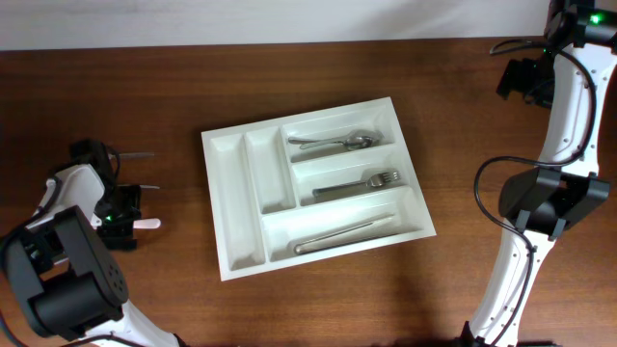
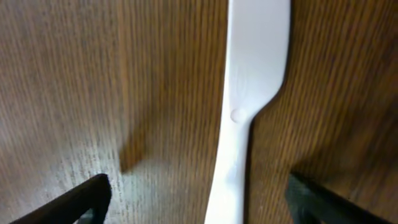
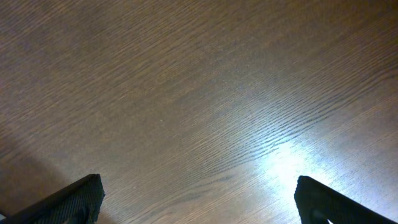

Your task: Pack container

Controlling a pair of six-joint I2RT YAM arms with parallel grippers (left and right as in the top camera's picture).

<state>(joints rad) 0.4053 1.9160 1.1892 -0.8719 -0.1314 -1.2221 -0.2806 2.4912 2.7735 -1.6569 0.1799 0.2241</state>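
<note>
The container, a white five-compartment tray (image 1: 234,217), lies mid-table. Its wide compartments hold a metal spoon (image 1: 337,142), a metal fork (image 1: 362,183) and a metal knife (image 1: 342,234); the two narrow ones look empty. A white plastic utensil (image 1: 147,224) lies on the table at the left; it fills the left wrist view (image 2: 255,68). My left gripper (image 1: 120,214) (image 2: 202,208) is open, low over the table, one finger on each side of the utensil's handle. My right gripper (image 1: 519,79) (image 3: 199,199) is open and empty over bare wood at the far right.
Two thin grey utensil ends (image 1: 138,154) (image 1: 149,187) stick out beside the left arm. The wooden table (image 1: 116,87) ends at a pale wall at the back. The right arm's base (image 1: 554,198) stands at the front edge, right of centre.
</note>
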